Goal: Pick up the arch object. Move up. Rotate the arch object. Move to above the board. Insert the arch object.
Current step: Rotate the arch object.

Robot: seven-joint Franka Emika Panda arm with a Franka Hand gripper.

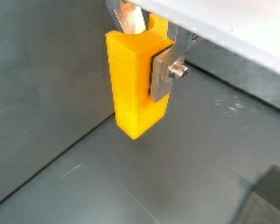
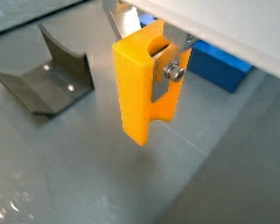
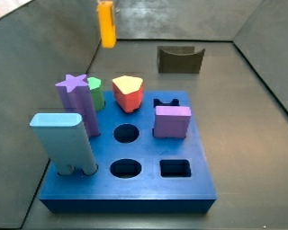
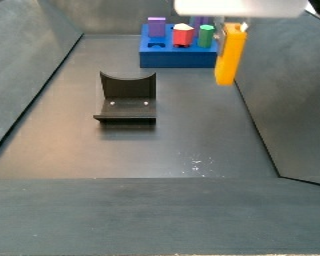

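Note:
The arch object (image 1: 133, 87) is a slim yellow-orange block, and my gripper (image 1: 147, 54) is shut on its upper, notched end. One silver finger (image 1: 166, 72) presses flat on its side. In both wrist views the block hangs upright, clear of the grey floor (image 2: 143, 87). A side view shows it high in the air (image 4: 228, 55) under the gripper (image 4: 231, 28), beside the bright blue board (image 4: 176, 57). From the opposite side the arch object (image 3: 107, 23) hangs beyond the board (image 3: 129, 184), which has two round holes and a square hole open at its near end.
The dark fixture (image 4: 127, 100) (image 3: 179, 59) stands on the floor off one end of the board (image 2: 49, 77). Several blocks stand in the board: a pale blue one (image 3: 62, 139), a purple star (image 3: 72, 94), a purple rectangular block (image 3: 171, 120). Grey walls surround the floor.

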